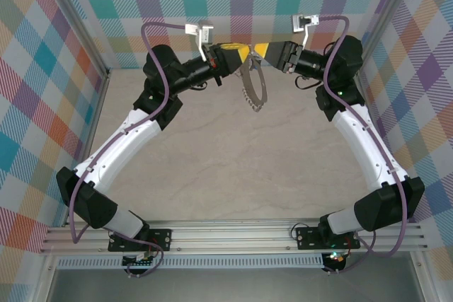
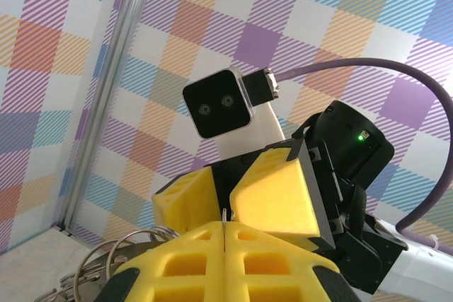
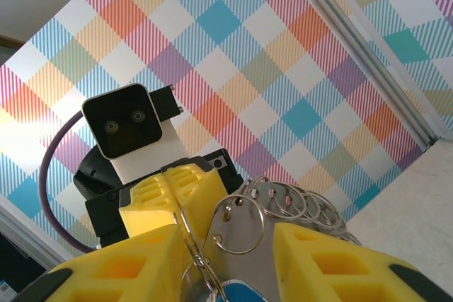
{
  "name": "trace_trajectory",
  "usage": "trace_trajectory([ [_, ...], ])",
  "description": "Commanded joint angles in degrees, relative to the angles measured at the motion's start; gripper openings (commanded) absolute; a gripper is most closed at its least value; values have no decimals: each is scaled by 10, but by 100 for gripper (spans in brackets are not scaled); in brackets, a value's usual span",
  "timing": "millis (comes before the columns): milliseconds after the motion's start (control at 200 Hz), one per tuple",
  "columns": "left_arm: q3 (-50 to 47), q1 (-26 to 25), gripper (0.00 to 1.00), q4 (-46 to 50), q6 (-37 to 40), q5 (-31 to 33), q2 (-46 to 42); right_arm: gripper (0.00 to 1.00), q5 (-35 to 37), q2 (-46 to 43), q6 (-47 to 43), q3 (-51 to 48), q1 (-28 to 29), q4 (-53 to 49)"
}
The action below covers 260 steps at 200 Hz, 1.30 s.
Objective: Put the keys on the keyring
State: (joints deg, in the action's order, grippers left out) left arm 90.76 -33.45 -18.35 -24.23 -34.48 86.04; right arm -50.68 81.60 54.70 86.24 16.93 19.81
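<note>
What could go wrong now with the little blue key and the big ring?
1. The key sits between the jaws of the right gripper, which stand apart. If they are not gripping it, it might drop.
2. The left gripper pinches only the thin wire of the keyring, so the ring could swing or slip.
3. The two grippers are very close together and could bump.

No legible text, label, brand name, number or sign found in any of the three views
</note>
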Motion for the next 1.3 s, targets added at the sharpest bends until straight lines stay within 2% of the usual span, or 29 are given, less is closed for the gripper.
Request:
trace_trajectory([
  [0, -3, 5, 0, -44, -9, 0, -8, 34, -11, -10, 5, -1, 4, 28],
  [135, -4, 5, 0, -46, -11, 1, -9, 28, -14, -6, 11, 3, 9, 35],
  [425, -7, 5, 0, -46, -12, 7, -10, 27, -21, -1, 10, 8, 23, 34],
  [540, -8, 5, 0, -47, -12, 8, -10, 18, -18, -2, 9, 5, 24, 31],
  [645, -9, 5, 0, -47, -13, 10, -9, 0, -14, -2, 2, 6, 25, 23],
  [705, -10, 5, 0, -45, -13, 13, -10, 0, -11, -3, -4, 7, 25, 14],
  [815, -4, 6, 0, -21, 0, 23, -13, 0, -8, -3, -47, 25, 25, -48],
  [905, 18, 11, 0, 50, 37, 31, -19, 0, -7, -4, -114, 52, 25, -137],
  [935, 27, 14, 3, 75, 51, 32, -21, 0, -4, -3, -144, 67, 25, -177],
  [975, 40, 18, 12, 104, 65, 28, -21, 0, -4, -1, -185, 86, 25, -230],
  [1065, 78, 30, 26, 174, 97, 13, -20, 0, 5, 7, -271, 127, 24, -341],
  [1175, 122, 42, 43, 259, 139, -5, -13, 0, 17, 19, -346, 168, 22, -426],
  [1295, 162, 57, 56, 334, 176, -32, -1, 0, 35, 38, -424, 217, 22, -513],
])
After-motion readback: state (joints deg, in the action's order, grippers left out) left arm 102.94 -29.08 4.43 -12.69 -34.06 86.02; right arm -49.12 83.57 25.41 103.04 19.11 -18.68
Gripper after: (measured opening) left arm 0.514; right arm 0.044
